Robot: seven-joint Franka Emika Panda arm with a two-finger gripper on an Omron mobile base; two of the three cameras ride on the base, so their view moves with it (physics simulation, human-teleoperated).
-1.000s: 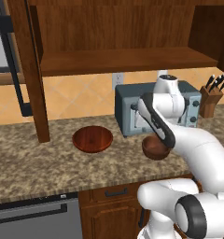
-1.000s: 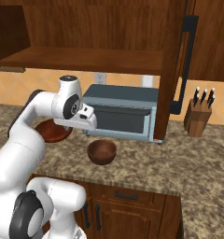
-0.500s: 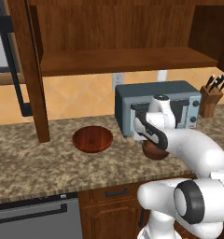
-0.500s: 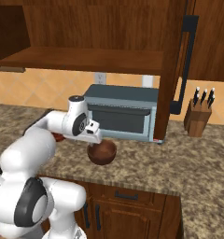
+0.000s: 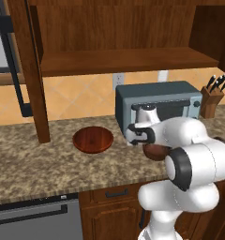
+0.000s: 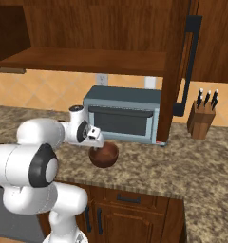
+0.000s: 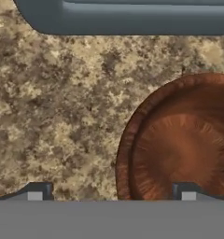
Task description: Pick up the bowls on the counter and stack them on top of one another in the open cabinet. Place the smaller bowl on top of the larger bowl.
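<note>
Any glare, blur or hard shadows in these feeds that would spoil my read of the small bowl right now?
Left base view: evenly lit, no glare, but the arm covers most of the small bowl. Right base view: sharp, bowl plainly seen beside the gripper, soft shadow only. Hand view: close and coarse, bowl cut off at the right edge, one fingertip over its inside, the other over the counter.

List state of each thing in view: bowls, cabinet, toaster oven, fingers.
smaller bowl: upright on the counter, not lifted
larger bowl: upright on the counter, apart from the smaller bowl
open cabinet: door open, shelf bare
toaster oven: door closed
knife block: knives in it
gripper: fingers apart, straddling the smaller bowl's rim, one finger over its inside
</note>
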